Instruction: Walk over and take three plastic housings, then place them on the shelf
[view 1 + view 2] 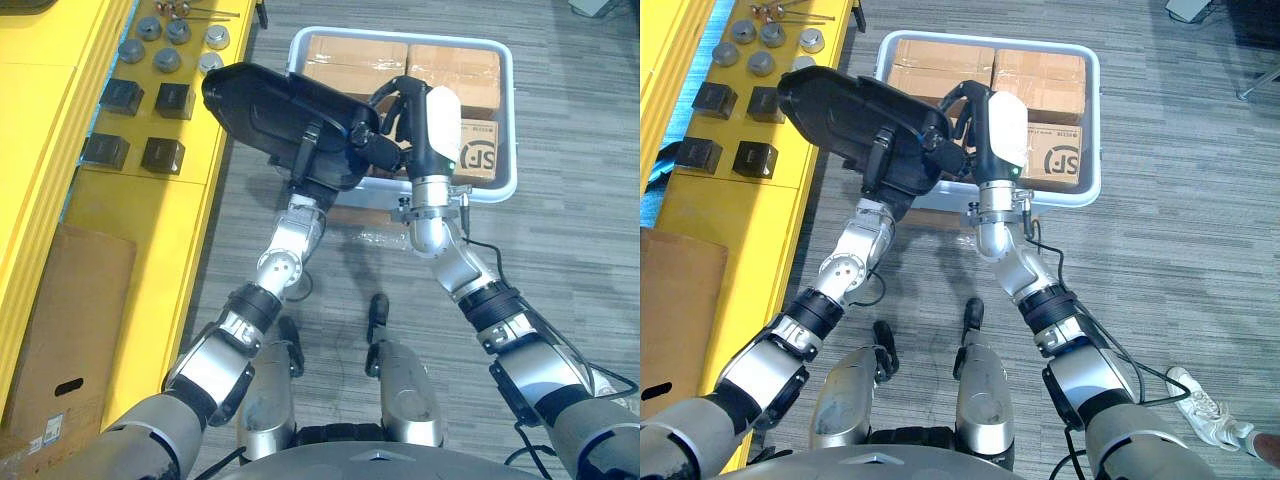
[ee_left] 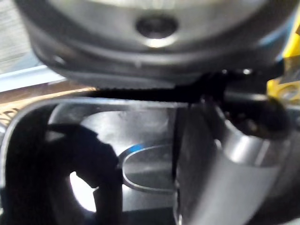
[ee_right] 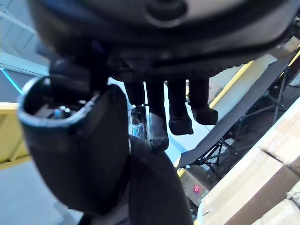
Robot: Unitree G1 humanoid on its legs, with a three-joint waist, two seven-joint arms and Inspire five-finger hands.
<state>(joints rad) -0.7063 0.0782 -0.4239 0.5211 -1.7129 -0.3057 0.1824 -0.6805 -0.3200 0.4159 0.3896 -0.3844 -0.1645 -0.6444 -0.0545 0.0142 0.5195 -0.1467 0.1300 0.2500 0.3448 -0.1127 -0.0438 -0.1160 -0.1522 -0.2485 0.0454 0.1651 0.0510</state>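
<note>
Nearest on the left, a flat cardboard sheet (image 1: 70,320) lies on the yellow bench (image 1: 40,150), which runs along the left side of the scene; at the near right a person's white shoe (image 1: 1200,408) rests on the grey striped floor (image 1: 570,230). Both arms reach forward over the floor and meet at mid-scene, where one large black plastic housing (image 1: 260,100) is held in the air between them, tilted, with its left end over the bench edge and its right end over the tote. The left hand (image 1: 310,160) grips the housing from beneath near its right half, with a dark finger wrapped over its edge; the left wrist view looks into the hollow inner face of the housing. The right hand (image 1: 432,135), with a white cover on its back, stands upright just right of the housing, its fingers (image 3: 178,103) bent round the right end of the part. Below and beyond the hands, a white tote (image 1: 400,34) stands on a cardboard box just right of the bench and holds brown cardboard boxes (image 1: 355,52) packed side by side. On the bench, level with the housing, four small black blocks (image 1: 163,154) sit in two rows; farther still, a cluster of grey round parts (image 1: 165,60) lies near the bench's far end
</note>
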